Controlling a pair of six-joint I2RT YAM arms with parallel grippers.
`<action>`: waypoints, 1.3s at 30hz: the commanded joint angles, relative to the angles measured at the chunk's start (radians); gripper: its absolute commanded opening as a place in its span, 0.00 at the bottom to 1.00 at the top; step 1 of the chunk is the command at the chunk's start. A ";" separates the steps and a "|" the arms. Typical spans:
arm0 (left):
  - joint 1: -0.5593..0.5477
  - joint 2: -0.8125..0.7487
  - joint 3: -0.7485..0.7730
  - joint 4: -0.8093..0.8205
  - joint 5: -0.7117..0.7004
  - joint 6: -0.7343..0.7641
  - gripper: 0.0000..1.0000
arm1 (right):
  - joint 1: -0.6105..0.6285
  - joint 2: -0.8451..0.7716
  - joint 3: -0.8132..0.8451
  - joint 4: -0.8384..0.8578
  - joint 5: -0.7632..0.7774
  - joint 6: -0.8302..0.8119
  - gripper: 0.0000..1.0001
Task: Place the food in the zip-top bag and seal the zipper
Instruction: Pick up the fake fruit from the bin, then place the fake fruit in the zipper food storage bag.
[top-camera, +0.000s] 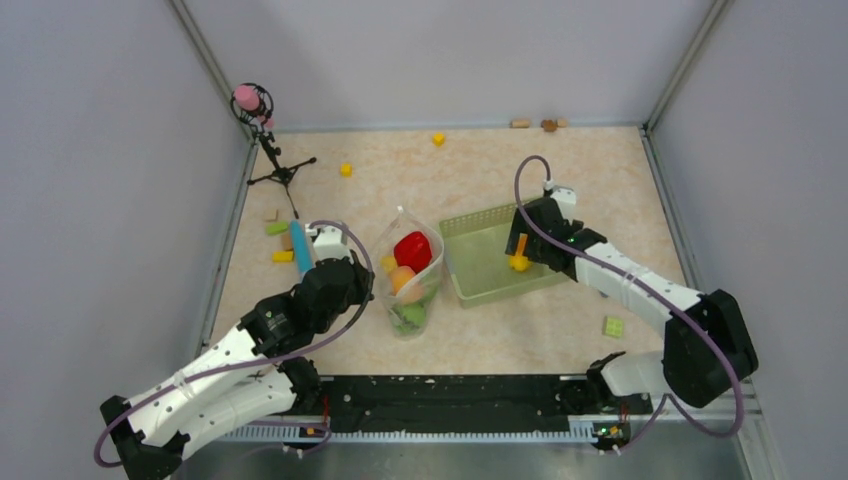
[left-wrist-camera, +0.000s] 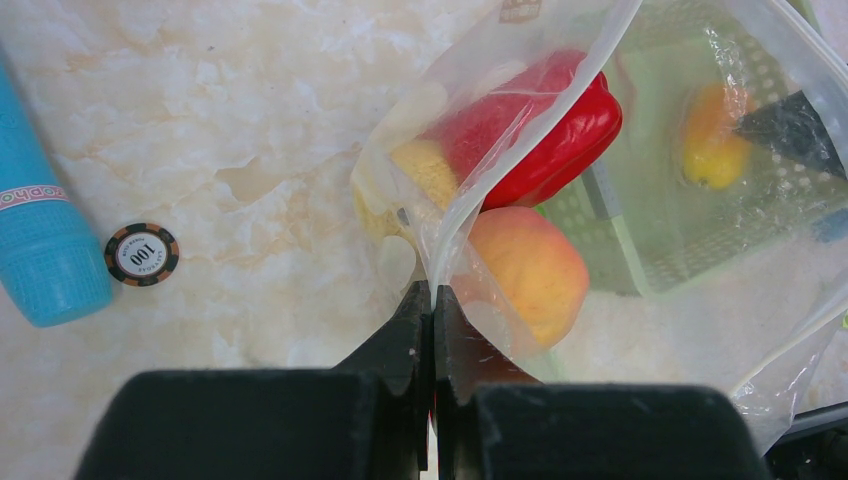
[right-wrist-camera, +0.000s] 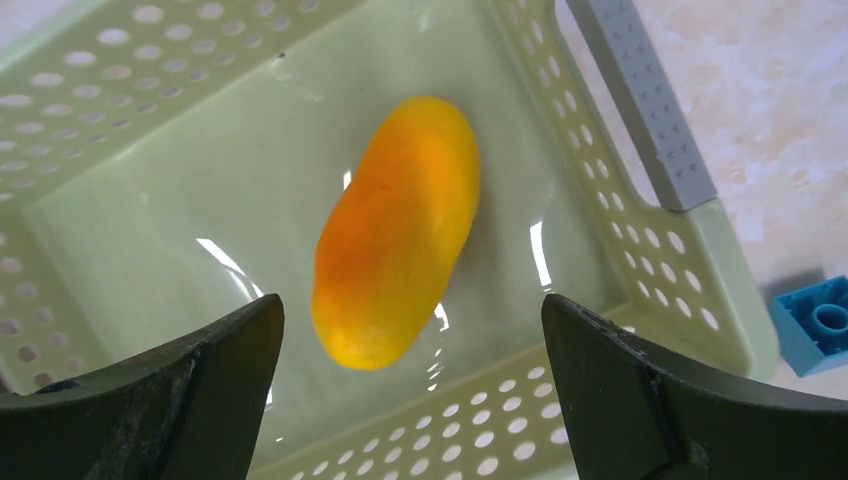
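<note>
Now: left tool (left-wrist-camera: 432, 298) clamped on the mouth edge of the clear dotted plastic bag (left-wrist-camera: 770, 385), right tool (right-wrist-camera: 410, 305) spread above the yellow-orange oval toy fruit (right-wrist-camera: 400, 230) lying in the pale green perforated plastic basket (right-wrist-camera: 110, 150); best lowered straddling its narrow width, closing gently.

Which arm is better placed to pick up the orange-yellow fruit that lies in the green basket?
Right: the right gripper hangs open over the fruit in the basket, while the left gripper is shut on the zip-top bag.

A blue cylinder (top-camera: 300, 247) is lying well left of the pale green basket (top-camera: 480, 272); a green block (top-camera: 613, 326) is sitting nearer, to its right.
</note>
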 joint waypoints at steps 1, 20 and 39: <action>-0.003 -0.015 0.024 0.037 0.003 0.004 0.00 | 0.001 0.084 0.033 0.058 0.019 0.063 0.99; -0.003 -0.022 0.024 0.035 -0.001 0.003 0.00 | 0.000 0.154 -0.021 0.216 0.078 0.013 0.57; -0.003 0.002 0.046 0.053 -0.010 -0.002 0.00 | 0.289 -0.264 0.100 0.334 -0.326 -0.124 0.39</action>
